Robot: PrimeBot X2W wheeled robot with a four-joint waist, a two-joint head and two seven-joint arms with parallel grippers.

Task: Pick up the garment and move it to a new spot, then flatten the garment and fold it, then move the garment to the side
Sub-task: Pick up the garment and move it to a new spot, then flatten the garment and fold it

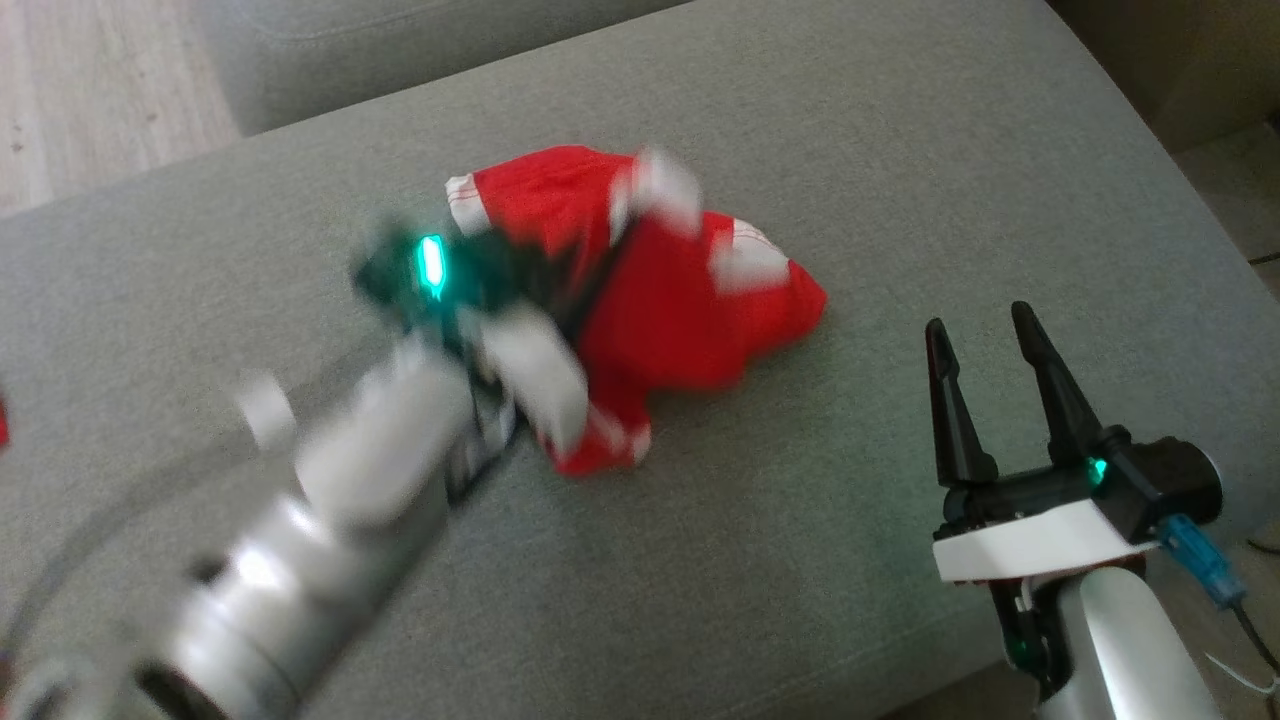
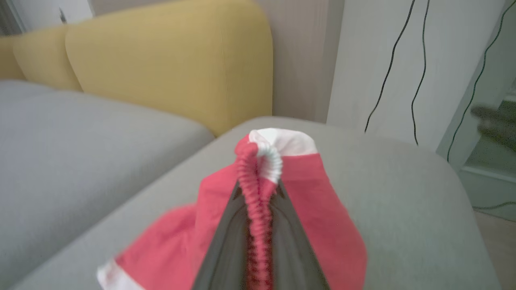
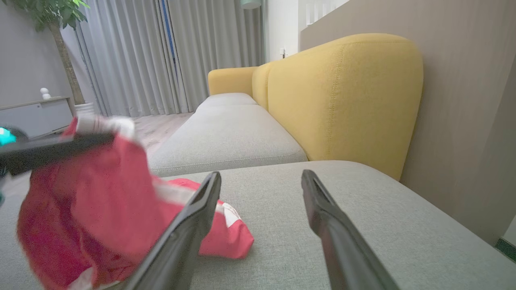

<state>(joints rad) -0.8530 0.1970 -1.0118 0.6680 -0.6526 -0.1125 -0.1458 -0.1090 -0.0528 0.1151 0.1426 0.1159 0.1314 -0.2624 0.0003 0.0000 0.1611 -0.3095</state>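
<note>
The garment (image 1: pixel 690 320) is red with white trim and lies bunched on the grey sofa cushion (image 1: pixel 900 150). My left gripper (image 1: pixel 615 235), blurred by motion, reaches in from the lower left. In the left wrist view this gripper (image 2: pixel 258 183) is shut on a gathered red-and-white edge of the garment (image 2: pixel 322 209). In the right wrist view part of the garment (image 3: pixel 88 201) hangs raised from the dark left finger (image 3: pixel 52 151), while its lower end rests on the cushion. My right gripper (image 1: pixel 985 335) stands open and holds nothing, to the right of the garment, fingers (image 3: pixel 193 217) spread above bare cushion.
A yellow backrest (image 3: pixel 342 100) rises behind the cushion, and a second grey seat (image 3: pixel 229 137) lies beyond. Wooden floor (image 1: pixel 90 90) shows past the cushion's far left edge. Black cables (image 2: pixel 403 60) hang on the wall. The cushion's rounded edge (image 1: pixel 1150 130) drops off at the right.
</note>
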